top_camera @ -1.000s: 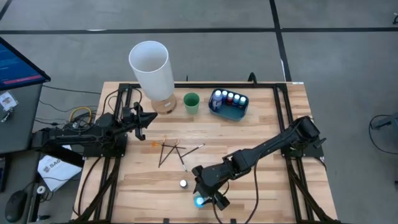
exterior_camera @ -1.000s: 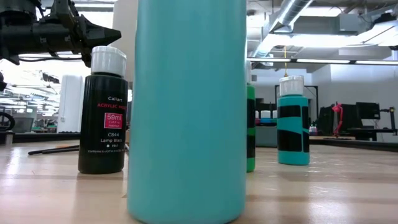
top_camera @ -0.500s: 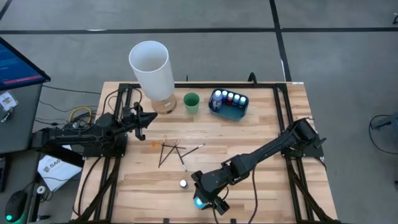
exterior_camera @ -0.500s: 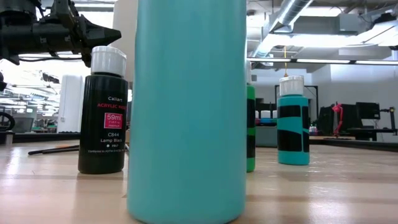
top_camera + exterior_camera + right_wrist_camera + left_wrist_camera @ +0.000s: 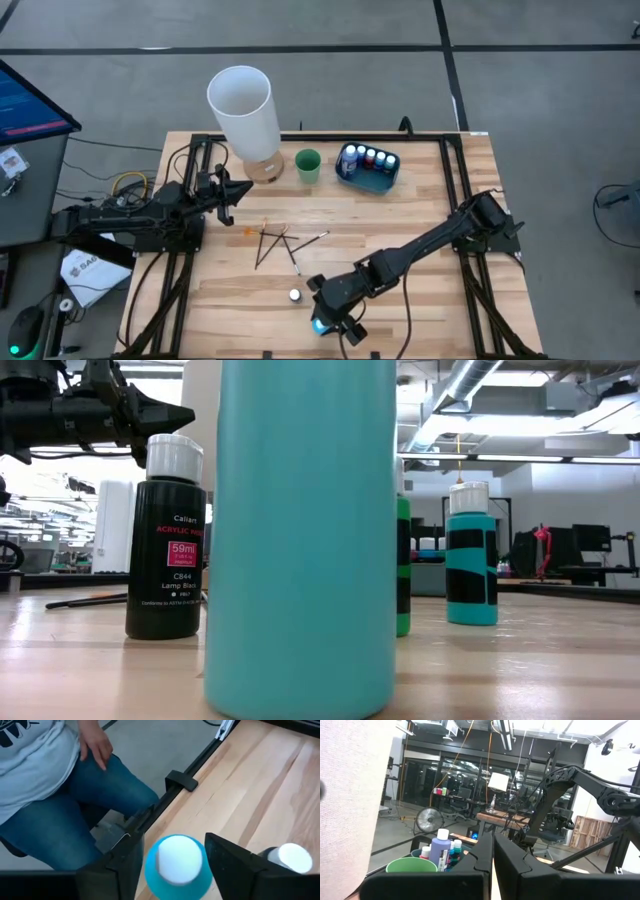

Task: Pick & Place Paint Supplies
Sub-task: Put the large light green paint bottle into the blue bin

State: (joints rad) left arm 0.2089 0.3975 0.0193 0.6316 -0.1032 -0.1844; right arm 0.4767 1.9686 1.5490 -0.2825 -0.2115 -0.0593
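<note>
Down at the near edge of the wooden table point(image 5: 420, 215), the right gripper point(image 5: 322, 325) is hanging over a teal bottle point(image 5: 174, 866) with a white cap. From the right wrist view its two dark fingers point(image 5: 227, 860) are standing spread on either side of the bottle, close to it, though I cannot tell whether they are touching it. Just beside it another white-capped bottle point(image 5: 294, 295) is standing on the wood. Near the table's middle, thin dark brushes point(image 5: 272, 243) are lying loose and crossed. At the far side, a blue tray point(image 5: 366, 177) is holding a row of small white-capped bottles point(image 5: 371, 157), with a green cup point(image 5: 308, 165) just beside it and a tall white cylinder point(image 5: 243, 107) beyond that. Over on the left side, the left gripper point(image 5: 226, 190) is hovering above the table with its fingers pressed together, gripping nothing. Beyond the near edge, a person in jeans point(image 5: 75, 795) is sitting.
</note>
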